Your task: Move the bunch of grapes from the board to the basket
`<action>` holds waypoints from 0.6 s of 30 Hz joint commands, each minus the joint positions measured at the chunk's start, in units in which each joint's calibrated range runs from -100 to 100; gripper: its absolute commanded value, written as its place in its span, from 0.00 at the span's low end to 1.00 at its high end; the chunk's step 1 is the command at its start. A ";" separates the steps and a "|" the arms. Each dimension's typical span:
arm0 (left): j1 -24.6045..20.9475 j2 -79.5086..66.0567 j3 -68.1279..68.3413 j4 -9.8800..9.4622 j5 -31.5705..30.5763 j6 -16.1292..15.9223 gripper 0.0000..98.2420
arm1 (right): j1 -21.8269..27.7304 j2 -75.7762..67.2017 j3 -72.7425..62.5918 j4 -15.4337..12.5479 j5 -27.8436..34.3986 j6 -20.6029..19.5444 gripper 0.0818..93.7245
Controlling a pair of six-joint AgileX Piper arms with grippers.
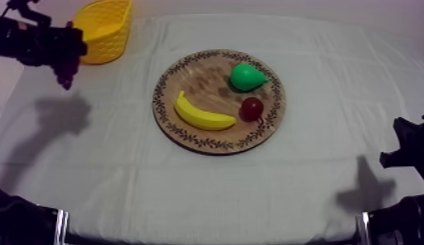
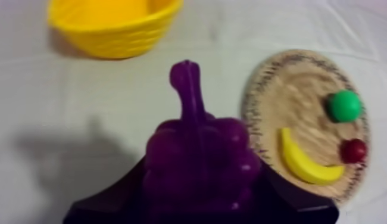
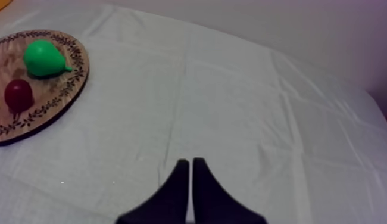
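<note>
The left gripper (image 2: 202, 202) is clenched round the bunch of grapes (image 2: 199, 158), its two black fingers pressed against either side of the purple cluster; the stem of the bunch points away from the fingers, toward the yellow basket (image 1: 104, 40). In the top view the bunch hangs in the air over the grey-white cloth (image 1: 306, 176) near the left edge of the tabletop, just beside the basket on its outer, nearer side, and not above its opening; a dark shadow of arm and fruit lies on the cloth below, toward the near edge. The basket stands at the far left corner of the tabletop, upright, with nothing visible inside it.

The wooden board (image 1: 201, 78) lies flat about the middle of the tabletop, well apart from the basket; its patterned rim is fully visible. Three toy fruits rest on it: the banana (image 1: 201, 116) along the near left part, curving with the rim; the pear (image 1: 246, 77) toward the far right rim, lying on its side; the small red fruit (image 1: 252, 108) just on the near side of the pear, close to the right-hand tip of the banana, though whether they touch I cannot tell.

The right gripper (image 3: 191, 179) is clenched on nothing, its fingers lying together as a narrow wedge over bare cloth by the right edge of the tabletop, well apart from the board.
</note>
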 commanded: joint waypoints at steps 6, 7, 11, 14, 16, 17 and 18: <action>-3.82 2.06 -1.99 -0.51 0.24 -0.55 0.43 | 0.03 -0.02 -0.01 0.01 -0.03 -0.01 0.00; -3.80 3.10 -3.08 -0.53 0.25 -0.43 0.43 | 0.03 -0.02 -0.01 0.01 -0.03 -0.01 0.00; -3.71 8.37 -8.56 -0.73 -0.02 0.16 0.43 | 0.03 -0.02 -0.01 0.01 -0.03 -0.01 0.00; -3.82 13.31 -14.17 -1.16 -0.07 0.78 0.44 | 0.03 -0.02 -0.01 0.01 -0.03 -0.01 0.00; -4.00 16.99 -18.97 -1.36 0.36 1.05 0.44 | 0.03 -0.02 -0.01 0.01 -0.03 -0.01 0.00; -4.05 18.93 -21.66 -1.58 0.80 1.30 0.44 | 0.03 -0.02 -0.01 0.01 -0.03 -0.01 0.00; -4.10 20.93 -24.45 -1.81 1.22 1.56 0.44 | 0.03 -0.02 -0.01 0.01 -0.03 -0.01 0.00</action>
